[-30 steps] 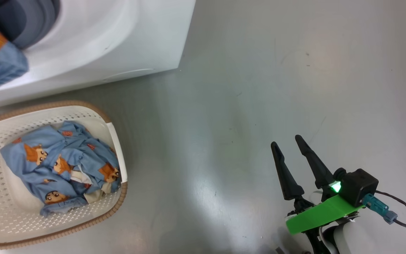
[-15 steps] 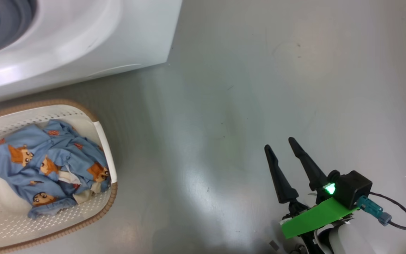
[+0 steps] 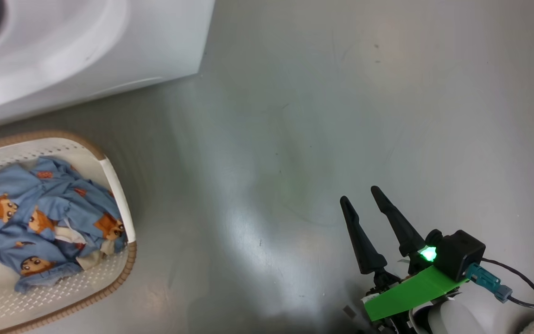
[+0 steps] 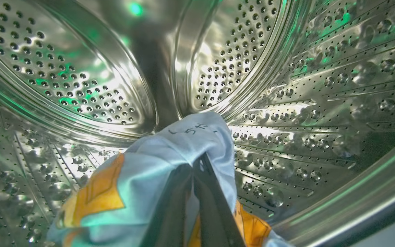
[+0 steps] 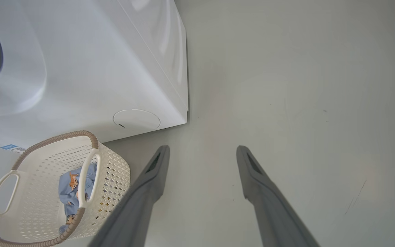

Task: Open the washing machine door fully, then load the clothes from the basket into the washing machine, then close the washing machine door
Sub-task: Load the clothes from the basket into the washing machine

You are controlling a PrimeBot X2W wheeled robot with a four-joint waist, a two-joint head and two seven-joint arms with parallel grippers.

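My left gripper [image 4: 197,158] is shut on a light blue garment [image 4: 156,151] with orange print, held inside the perforated steel drum [image 4: 286,68] of the washing machine [image 3: 109,46]. More clothes [image 3: 40,218] of the same blue print lie in the cream basket [image 3: 118,208] on the floor in front of the machine, also seen in the right wrist view as clothes [image 5: 70,185] in the basket [image 5: 115,171]. My right gripper [image 3: 359,195] stands open and empty over bare floor to the right, its fingers [image 5: 156,164] spread wide. The washing machine door is out of view.
The white front of the machine [image 5: 98,68] has a round service flap [image 5: 136,119] and a small blue label [image 5: 10,147] low down. Grey floor [image 3: 341,93] stretches to the right of the machine and basket. A cable [image 3: 526,287] trails from my right wrist.
The head camera has swung, so machine and basket slid left in its view. The blue garment seen at the drum mouth one second ago has left that view. My right gripper stayed open.
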